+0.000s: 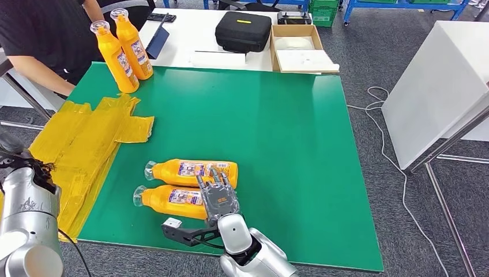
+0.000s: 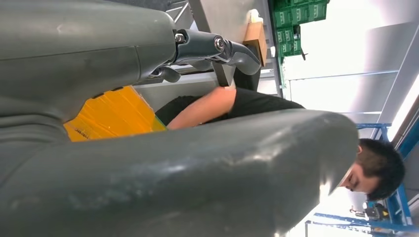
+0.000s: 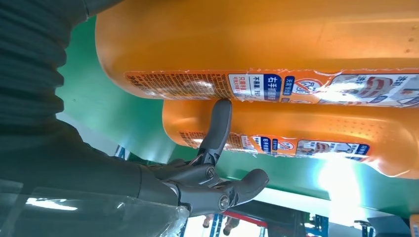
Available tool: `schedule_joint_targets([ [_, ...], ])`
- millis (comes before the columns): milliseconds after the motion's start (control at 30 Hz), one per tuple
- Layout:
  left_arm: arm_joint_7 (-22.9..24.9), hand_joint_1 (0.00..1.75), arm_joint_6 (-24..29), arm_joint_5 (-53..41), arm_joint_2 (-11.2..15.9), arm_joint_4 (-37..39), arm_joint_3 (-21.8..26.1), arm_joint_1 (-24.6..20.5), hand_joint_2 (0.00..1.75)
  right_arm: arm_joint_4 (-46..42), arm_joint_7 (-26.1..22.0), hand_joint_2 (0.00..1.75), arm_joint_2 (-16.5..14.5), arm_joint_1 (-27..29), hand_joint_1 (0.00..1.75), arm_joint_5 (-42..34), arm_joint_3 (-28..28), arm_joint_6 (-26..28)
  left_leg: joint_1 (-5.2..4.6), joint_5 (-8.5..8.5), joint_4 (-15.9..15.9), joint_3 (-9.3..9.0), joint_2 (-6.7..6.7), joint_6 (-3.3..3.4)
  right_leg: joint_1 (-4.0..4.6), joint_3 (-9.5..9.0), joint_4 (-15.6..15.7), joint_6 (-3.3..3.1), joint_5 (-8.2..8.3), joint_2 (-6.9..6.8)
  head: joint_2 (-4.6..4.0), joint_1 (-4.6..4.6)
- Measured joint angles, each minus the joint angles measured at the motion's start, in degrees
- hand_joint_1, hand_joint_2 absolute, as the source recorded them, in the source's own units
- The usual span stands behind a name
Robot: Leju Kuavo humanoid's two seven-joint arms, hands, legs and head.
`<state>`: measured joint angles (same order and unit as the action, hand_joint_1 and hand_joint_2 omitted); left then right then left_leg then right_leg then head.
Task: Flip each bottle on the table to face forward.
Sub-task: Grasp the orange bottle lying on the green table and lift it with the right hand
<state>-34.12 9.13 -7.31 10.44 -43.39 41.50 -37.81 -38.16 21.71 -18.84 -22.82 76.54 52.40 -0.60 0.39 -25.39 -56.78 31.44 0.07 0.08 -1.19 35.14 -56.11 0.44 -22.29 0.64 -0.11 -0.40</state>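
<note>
Right hand (image 1: 218, 198) sits at the near edge of the green tabletop (image 1: 277, 144), fingers (image 3: 217, 129) spread and extended, holding nothing; one fingertip reaches into the seam between the two lying bottles, touching or nearly touching, can't tell which. Near bottle (image 1: 171, 201) lies on its side directly under the fingers, cap pointing to the robot's left, printed label up; far lying bottle (image 1: 193, 171) is under the fingertips, parallel and touching or almost touching the near one. Judgement: the hand is set over the bottle bodies to roll or turn one so its label faces forward, so the flip on this pair looks not yet done; the close packing probably makes it hard to get fingers round just one. Left hand (image 2: 212, 47) is raised out at the tabletop's left side, nothing visibly in it; fingers look loosely curved, but spread or closed I cannot tell. Beyond the fingers to the left lies crumpled yellow plastic sheet (image 1: 86, 138) on the tabletop. Well past the fingers at the far left corner, two standing bottles (image 1: 124, 49) are upright, side by side, labels towards the robot, likely already finished. A person (image 1: 46, 34) in a black top stands beside them. Farther off, a black case (image 1: 243, 30) and an open cardboard box (image 1: 300, 49) rest on a white table.
</note>
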Motion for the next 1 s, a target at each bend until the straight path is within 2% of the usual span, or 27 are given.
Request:
schedule_joint_targets([
  [133, -0.9, 0.0, 0.3, 1.1, 0.1, 0.7, 0.0, -0.1, 0.0, 0.8, -1.2, 1.75, 0.0, 0.1, 0.0, 1.0, -1.4, -0.3, -0.02, -0.02, 0.0, -0.19, -0.02, 0.02, 0.0, -0.22, 0.0, 0.02, -0.03, 0.0, 0.0, 0.01],
  [267, -1.7, 0.0, 0.6, 2.0, 0.1, 0.9, 0.1, -0.1, 0.0, 2.7, -3.1, 1.75, -0.3, -0.4, 0.24, 0.9, -3.1, -1.0, -0.03, -0.05, 0.0, -0.39, -0.02, 0.05, 0.0, -0.44, 0.1, 0.02, -0.04, 0.0, 0.0, 0.05],
  [400, -2.3, 0.0, 0.5, 2.9, 0.2, 0.9, 0.2, 0.3, 0.0, 5.5, -4.9, 1.75, -0.6, -0.8, 0.34, 0.8, -4.6, -2.5, -0.02, -0.05, 0.0, -0.44, -0.01, 0.07, -0.01, -0.5, 0.1, 0.0, 0.0, 0.01, 0.0, 0.06],
  [533, -2.8, 0.0, 0.4, 3.5, 0.4, 0.9, 0.3, 0.9, 0.0, 7.3, -6.2, 1.75, -0.7, -1.4, 0.0, 1.0, -5.0, -2.8, 0.02, -0.1, 0.0, -0.56, 0.06, 0.06, -0.02, -0.56, 0.1, -0.02, 0.02, 0.06, 0.0, -0.03],
  [933, -4.7, 0.0, 0.4, 5.1, 1.2, 1.3, 0.4, 1.0, 0.0, 10.7, -8.4, 1.75, -1.4, -3.1, 0.0, 0.5, -5.4, -2.8, 0.2, -0.23, 0.1, -0.95, 0.11, -0.1, 0.1, -0.93, 0.1, -0.22, -0.1, 0.09, 0.0, -0.08],
  [1000, -5.1, 0.0, 0.5, 5.4, 1.4, 1.6, 0.4, 1.0, 0.0, 11.1, -8.8, 1.75, -1.5, -3.3, 0.14, 0.4, -5.4, -2.8, 0.22, -0.22, 0.1, -1.03, 0.14, -0.12, 0.11, -1.01, 0.1, -0.25, -0.09, 0.1, 0.0, -0.08],
])
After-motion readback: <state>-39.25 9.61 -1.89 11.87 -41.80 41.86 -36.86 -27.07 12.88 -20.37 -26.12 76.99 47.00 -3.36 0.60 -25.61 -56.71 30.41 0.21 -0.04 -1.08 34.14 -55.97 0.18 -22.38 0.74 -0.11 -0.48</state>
